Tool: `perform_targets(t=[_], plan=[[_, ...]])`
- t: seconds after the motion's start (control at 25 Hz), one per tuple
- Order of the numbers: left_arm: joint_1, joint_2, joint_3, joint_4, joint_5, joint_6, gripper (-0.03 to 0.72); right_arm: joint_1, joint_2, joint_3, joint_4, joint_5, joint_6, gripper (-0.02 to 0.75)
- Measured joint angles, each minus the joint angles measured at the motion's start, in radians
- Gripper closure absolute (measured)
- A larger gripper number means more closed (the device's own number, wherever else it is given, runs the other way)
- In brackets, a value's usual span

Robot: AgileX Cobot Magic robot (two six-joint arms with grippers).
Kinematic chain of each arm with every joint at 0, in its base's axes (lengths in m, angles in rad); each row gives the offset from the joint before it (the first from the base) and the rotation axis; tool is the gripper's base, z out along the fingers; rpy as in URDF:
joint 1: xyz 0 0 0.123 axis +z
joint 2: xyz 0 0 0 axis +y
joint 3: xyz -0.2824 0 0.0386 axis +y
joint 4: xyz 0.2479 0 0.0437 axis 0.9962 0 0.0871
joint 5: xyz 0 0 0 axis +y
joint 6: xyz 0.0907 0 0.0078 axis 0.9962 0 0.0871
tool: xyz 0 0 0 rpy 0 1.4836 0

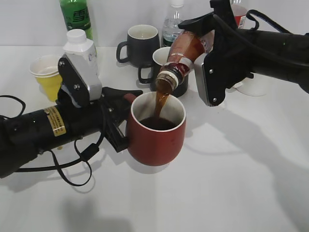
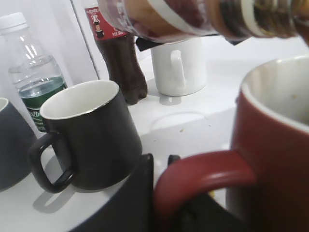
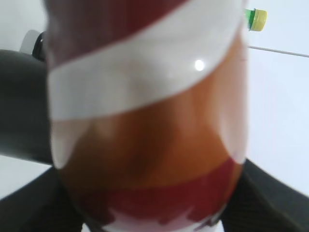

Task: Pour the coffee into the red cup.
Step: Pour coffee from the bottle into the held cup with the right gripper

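Note:
The red cup [image 1: 157, 135] is held above the white table with dark coffee inside. My left gripper [image 1: 118, 116] is shut on its loop handle [image 2: 203, 179]. My right gripper [image 1: 205, 46] is shut on the coffee bottle [image 1: 179, 58], which is tilted mouth-down over the cup. A brown stream [image 1: 160, 104] runs from its mouth into the cup. The bottle fills the right wrist view [image 3: 145, 121] and crosses the top of the left wrist view [image 2: 203, 19]. The cup's wall and cream rim show in the left wrist view [image 2: 275, 145].
Behind the cup stand two black mugs [image 1: 142, 43] [image 2: 89, 135], a cola bottle [image 2: 118, 58], a white mug [image 2: 178, 65], a water bottle [image 2: 34, 82], a green bottle [image 1: 76, 17], a white bottle [image 1: 79, 48] and yellow paper cups [image 1: 47, 75].

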Motion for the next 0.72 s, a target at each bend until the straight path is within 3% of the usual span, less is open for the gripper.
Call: perform_targets(t=[0.72], plan=[[0.000, 0.000, 0.000, 0.000, 0.000, 0.005, 0.631, 0.000, 0.000, -0.001, 0.024, -0.008, -0.002, 0.224]])
